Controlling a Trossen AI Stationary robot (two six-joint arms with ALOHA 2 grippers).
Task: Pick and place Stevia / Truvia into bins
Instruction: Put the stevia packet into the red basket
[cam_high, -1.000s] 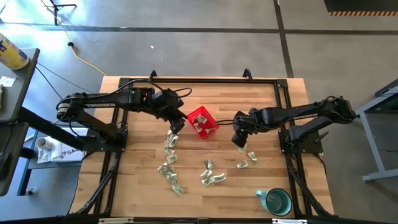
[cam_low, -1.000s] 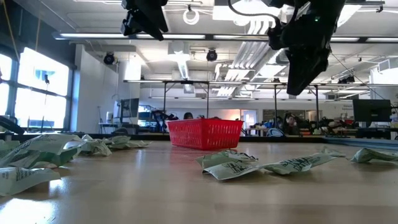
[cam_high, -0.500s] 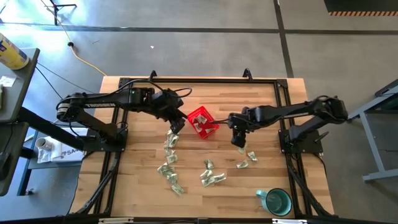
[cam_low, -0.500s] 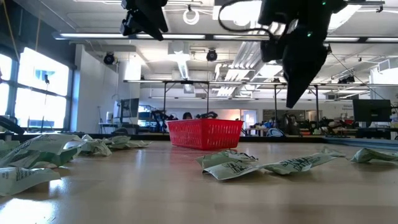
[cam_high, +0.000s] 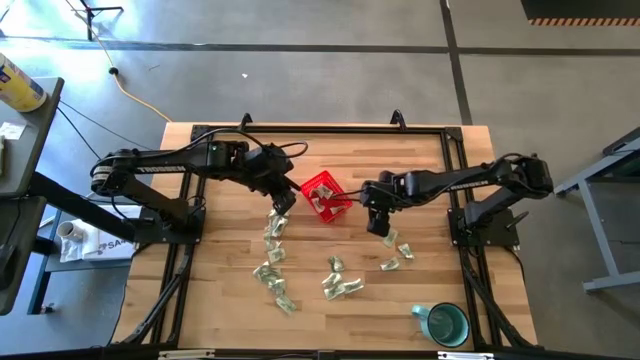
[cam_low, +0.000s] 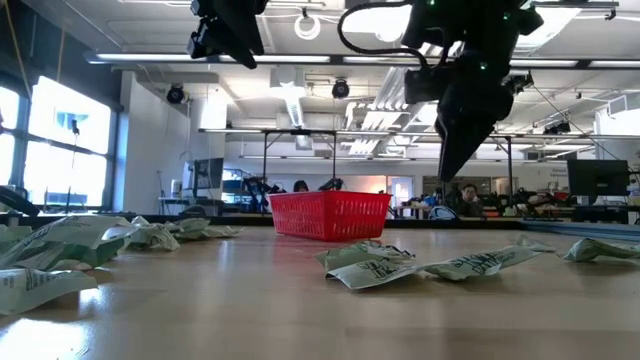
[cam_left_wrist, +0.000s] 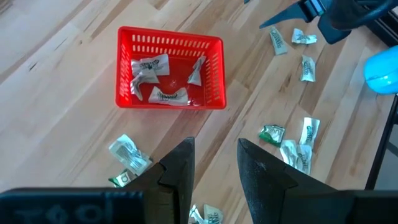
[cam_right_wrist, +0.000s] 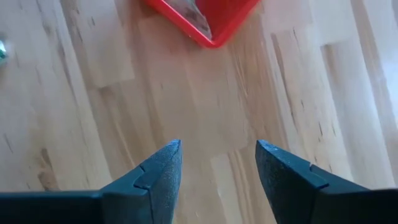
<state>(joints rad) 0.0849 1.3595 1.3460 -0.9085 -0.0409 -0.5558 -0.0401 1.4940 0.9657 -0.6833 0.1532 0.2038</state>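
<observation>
While our right gripper (cam_right_wrist: 217, 163) hangs open and empty beside the red basket (cam_high: 325, 195), we judge the packets (cam_high: 340, 287) below it light and flimsy; pinch mid-body.

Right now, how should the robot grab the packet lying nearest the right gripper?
Probably from straight above, pinching across its short sides. That sweetener packet lies flat on the table, apart from its neighbours, so there is no edge to reach from the side. The right gripper hangs open beside it, empty.

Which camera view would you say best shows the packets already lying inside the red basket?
The left wrist view: it looks down into the red basket, showing packets on its floor. High view shows them tiny; low view only the basket's side; right wrist view only a corner.
</observation>
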